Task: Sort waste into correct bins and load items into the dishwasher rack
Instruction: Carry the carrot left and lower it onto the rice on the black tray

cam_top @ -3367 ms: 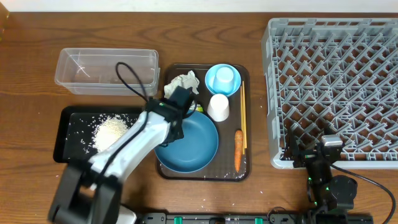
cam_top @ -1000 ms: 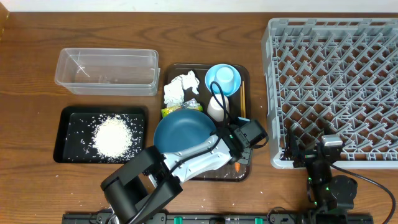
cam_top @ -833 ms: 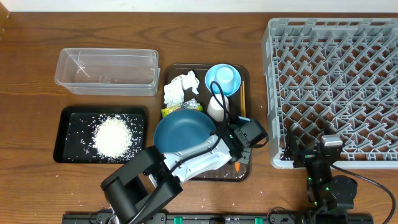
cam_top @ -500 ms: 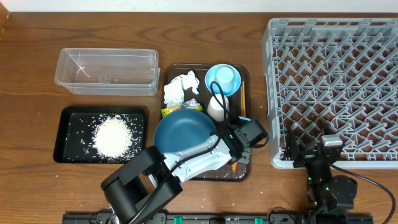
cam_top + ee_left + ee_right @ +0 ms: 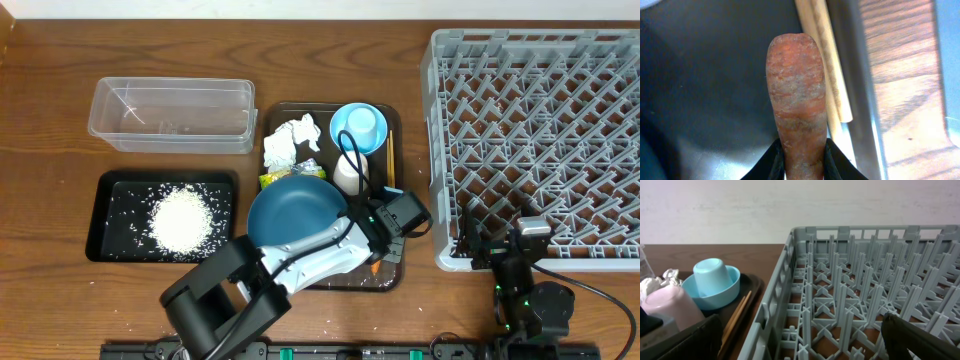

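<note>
While snug on carrot (image 5: 795,95), left hand (image 5: 802,152)

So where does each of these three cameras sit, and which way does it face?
Overhead: fixed above the table, facing down on the dishwasher rack and brown tray; left arm and right arm show.
Left wrist: on the left arm, facing down past the left gripper at the carrot it clamps, chopsticks alongside.
Right wrist: low by the rack's corner, facing across it toward the wall; its fingers frame the bottom.
Shared: overhead and right wrist show the rack and light-blue bowl.
</note>
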Controlling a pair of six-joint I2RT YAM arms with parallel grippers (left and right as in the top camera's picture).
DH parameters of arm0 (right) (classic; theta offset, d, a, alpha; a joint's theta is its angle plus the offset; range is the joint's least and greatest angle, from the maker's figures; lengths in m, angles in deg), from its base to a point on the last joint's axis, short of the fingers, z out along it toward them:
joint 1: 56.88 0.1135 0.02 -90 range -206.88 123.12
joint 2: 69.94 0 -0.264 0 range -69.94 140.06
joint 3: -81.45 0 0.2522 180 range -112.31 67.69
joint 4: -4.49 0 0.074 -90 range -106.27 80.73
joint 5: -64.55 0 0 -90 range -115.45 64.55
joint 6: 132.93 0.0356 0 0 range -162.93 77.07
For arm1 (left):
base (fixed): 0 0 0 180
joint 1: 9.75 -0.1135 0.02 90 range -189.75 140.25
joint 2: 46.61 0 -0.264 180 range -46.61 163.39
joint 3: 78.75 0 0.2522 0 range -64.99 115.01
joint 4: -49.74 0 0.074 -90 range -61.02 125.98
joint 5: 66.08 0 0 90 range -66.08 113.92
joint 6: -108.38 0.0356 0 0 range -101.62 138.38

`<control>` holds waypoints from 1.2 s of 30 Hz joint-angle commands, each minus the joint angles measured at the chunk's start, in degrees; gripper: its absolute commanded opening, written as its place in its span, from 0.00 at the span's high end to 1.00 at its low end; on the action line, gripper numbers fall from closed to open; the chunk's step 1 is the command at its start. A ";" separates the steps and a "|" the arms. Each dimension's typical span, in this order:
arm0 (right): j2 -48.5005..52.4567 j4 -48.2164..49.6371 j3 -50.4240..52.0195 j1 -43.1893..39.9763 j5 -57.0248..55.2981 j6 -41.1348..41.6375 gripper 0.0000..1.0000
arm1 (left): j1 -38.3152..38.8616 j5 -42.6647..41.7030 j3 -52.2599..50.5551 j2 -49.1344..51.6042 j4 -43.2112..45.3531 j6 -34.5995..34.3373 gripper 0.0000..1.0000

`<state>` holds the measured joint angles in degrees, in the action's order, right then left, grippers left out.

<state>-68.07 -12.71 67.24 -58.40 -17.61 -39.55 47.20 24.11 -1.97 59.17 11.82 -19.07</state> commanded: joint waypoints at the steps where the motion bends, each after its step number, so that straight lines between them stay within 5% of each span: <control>1: 0.07 -0.17 0.13 -1.05 -0.31 -0.70 0.01 | 0.09 0.31 1.68 -4.61 -0.11 0.31 0.81; 13: 0.07 -0.17 0.13 -1.05 -0.33 -0.68 0.01 | -7.15 2.34 1.68 -21.46 -6.40 0.37 0.81; 23: 0.07 -0.17 0.13 -1.05 -0.31 -0.68 0.01 | -34.95 7.13 1.53 -31.30 -25.00 0.35 0.81; 29: 0.07 -0.17 0.13 -1.05 -0.33 -0.70 0.01 | -52.00 5.38 -0.39 -28.57 -26.34 0.37 0.81; 36: 0.07 -0.17 0.13 -1.05 -0.33 -0.70 0.01 | -63.32 4.33 -0.50 -22.03 -25.20 0.37 0.81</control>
<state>-68.07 -12.71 67.24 -58.40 -17.61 -39.57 -13.11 28.76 -1.71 34.76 -13.60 -19.07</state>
